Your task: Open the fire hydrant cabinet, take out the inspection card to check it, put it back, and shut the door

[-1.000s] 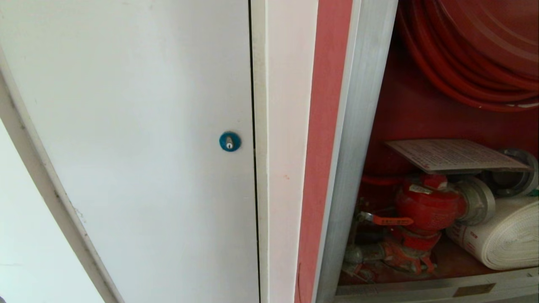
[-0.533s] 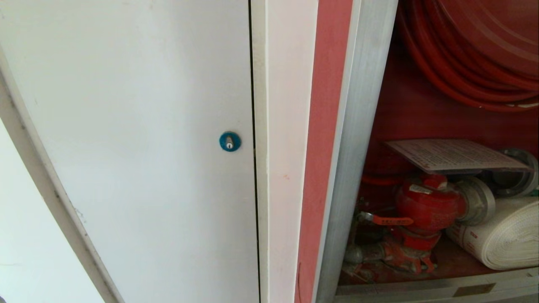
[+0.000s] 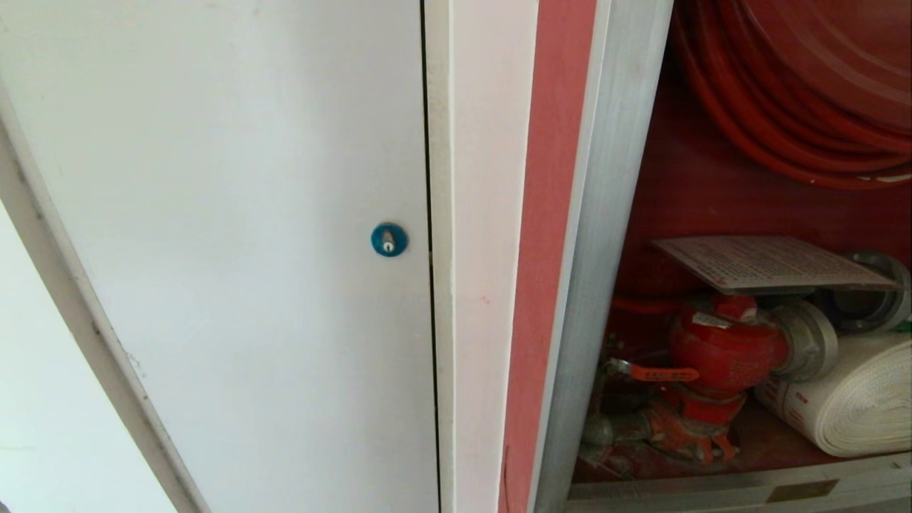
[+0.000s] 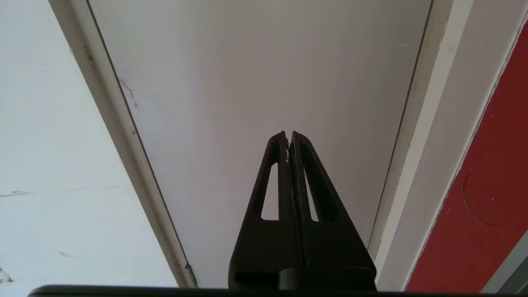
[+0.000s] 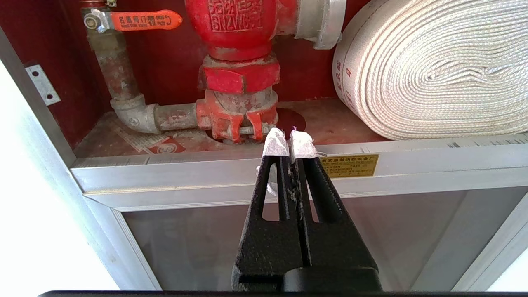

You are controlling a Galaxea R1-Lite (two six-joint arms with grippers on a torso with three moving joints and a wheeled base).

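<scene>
Right gripper (image 5: 288, 138) has its fingers pinched together with nothing between them, the tips wrapped in white tape, sitting in front of the silver bottom rail of the fire hydrant cabinet (image 5: 231, 175). Just past the tips you get the red valve (image 5: 237, 49), a grubby grey pipe elbow (image 5: 132, 113) and the rolled white hose (image 5: 433, 70) lying on the red cabinet floor. A little brass plate (image 5: 348, 165) is stuck on the rail, and under the rail there's a glass panel (image 5: 288, 231).

Left gripper (image 4: 288, 138) is closed too, holding nothing, pointed at a plain white door (image 4: 255, 82) with white wall beside it.

From the head camera neither arm shows. The cabinet is open, and the inspection card (image 3: 769, 262) lies flat on top of the valve, printed side up. The red hose reel (image 3: 805, 92) hangs above it. Left of the cabinet's silver post sits the white door with its blue round lock (image 3: 389, 239).
</scene>
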